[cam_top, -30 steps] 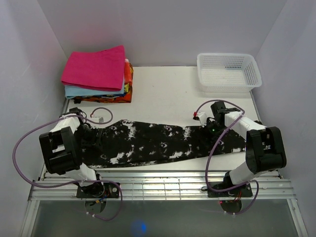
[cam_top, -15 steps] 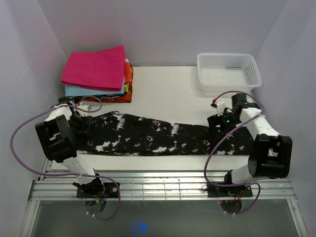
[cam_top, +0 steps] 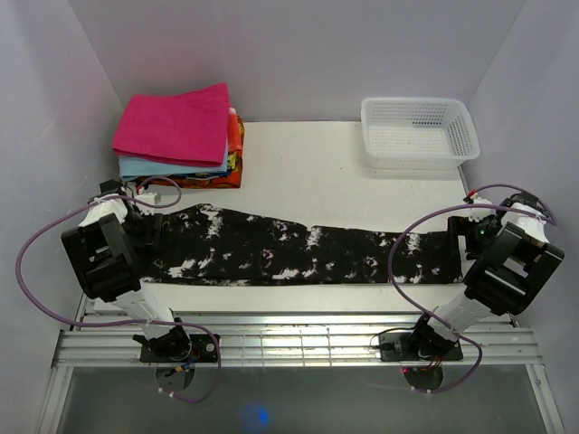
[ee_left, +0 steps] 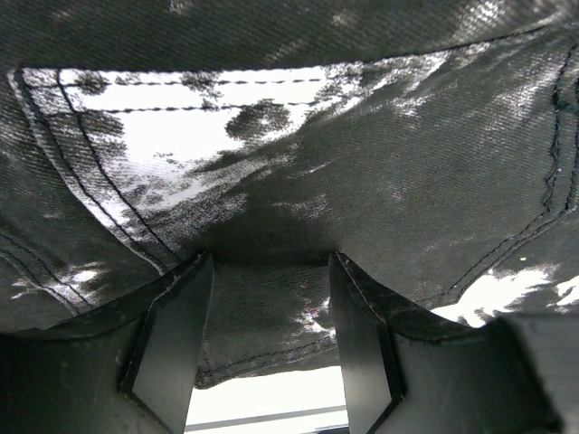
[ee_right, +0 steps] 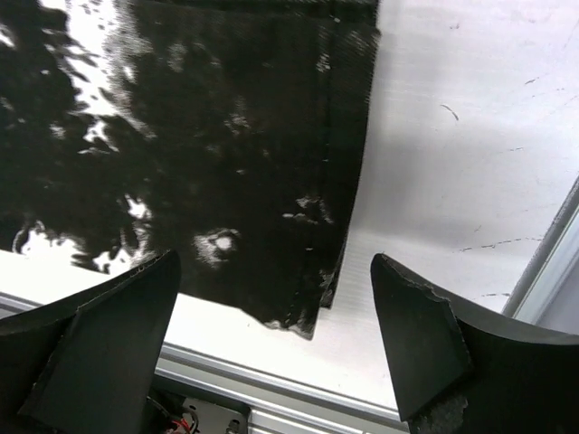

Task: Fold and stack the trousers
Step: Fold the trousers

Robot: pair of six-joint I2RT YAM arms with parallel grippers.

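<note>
Where the white surface [cam_top: 308,172] crosses mid-frame, we list the black-and-white trousers [cam_top: 298,253], stretched flat from left to right. Left pincer [ee_left: 270,271]: part open over the trousers' left end. Right pincer [ee_right: 276,271]: released, spread wide over the right hem. Upper left: folded stack [cam_top: 176,127]. Upper right: basket [cam_top: 421,163].
</note>
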